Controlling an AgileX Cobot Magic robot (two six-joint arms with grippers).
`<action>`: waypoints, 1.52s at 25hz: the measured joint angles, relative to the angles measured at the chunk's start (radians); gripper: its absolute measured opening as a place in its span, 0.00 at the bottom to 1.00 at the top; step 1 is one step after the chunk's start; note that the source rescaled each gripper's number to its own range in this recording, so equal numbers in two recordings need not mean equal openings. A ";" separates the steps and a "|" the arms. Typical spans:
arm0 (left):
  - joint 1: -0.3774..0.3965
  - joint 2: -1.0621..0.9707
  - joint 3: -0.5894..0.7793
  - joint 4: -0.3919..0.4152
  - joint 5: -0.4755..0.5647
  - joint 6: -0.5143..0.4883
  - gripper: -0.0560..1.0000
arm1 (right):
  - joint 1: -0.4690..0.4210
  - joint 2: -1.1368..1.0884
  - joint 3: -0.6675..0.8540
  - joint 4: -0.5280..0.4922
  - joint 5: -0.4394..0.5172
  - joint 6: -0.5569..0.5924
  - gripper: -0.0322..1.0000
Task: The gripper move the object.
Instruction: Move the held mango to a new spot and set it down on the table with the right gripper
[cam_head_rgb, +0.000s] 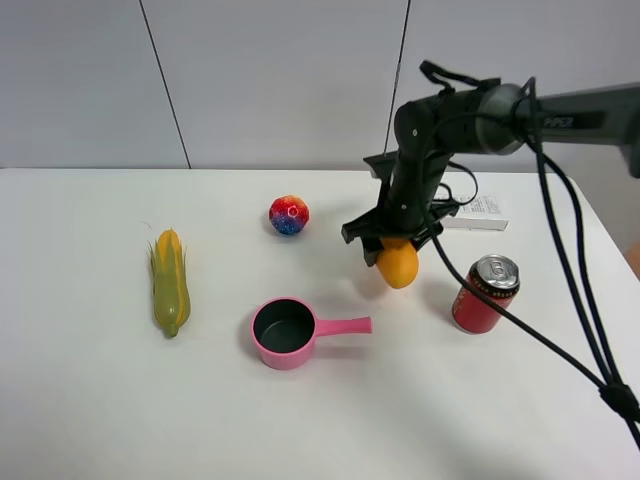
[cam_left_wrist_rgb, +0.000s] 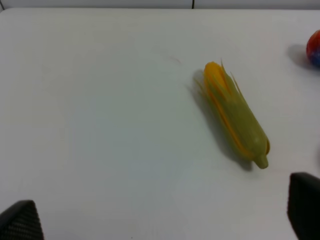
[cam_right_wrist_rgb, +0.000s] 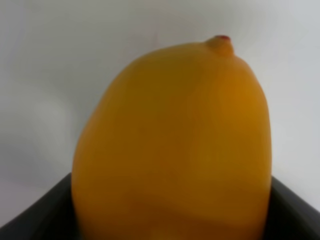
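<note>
**White table, mango clamped in the right gripper**

A white table (cam_head_rgb: 100, 400) runs back to a grey panelled wall (cam_head_rgb: 250, 80). Clock directions are taken from the mango in the high view.

Nearest, at 8 o'clock, a pink pan (cam_head_rgb: 287, 333) sits with its handle pointing toward the can side. A red soda can (cam_head_rgb: 485, 294) stands upright near the fruit at 4 o'clock, and a black cable (cam_head_rgb: 560, 250) from the right arm crosses in front of it. A corn cob (cam_head_rgb: 170, 282) lies well apart at 9 o'clock.

The mango (cam_head_rgb: 398, 264) hangs between pan and can. The right gripper (cam_head_rgb: 395, 240) is closed around its upper end, and the fruit fills the right wrist view. Whether it touches the table cannot be told.

Farther back, a multicoloured ball (cam_head_rgb: 288, 215) rests at 10 o'clock and a flat white box (cam_head_rgb: 478, 212) at 2 o'clock, partly behind the arm.

The left gripper (cam_left_wrist_rgb: 162, 215) hangs over bare table, fingers spread wide and empty, with the corn cob ahead.
</note>
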 joint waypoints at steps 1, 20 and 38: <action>0.000 0.000 0.000 0.000 0.000 0.000 1.00 | 0.000 -0.030 -0.014 -0.011 0.024 -0.001 0.03; 0.000 0.000 0.000 0.000 0.000 0.000 1.00 | -0.250 -0.280 -0.103 -0.079 0.321 -0.046 0.03; 0.000 0.000 0.000 0.000 0.000 0.000 1.00 | -0.634 -0.031 -0.249 -0.061 0.242 -0.276 0.03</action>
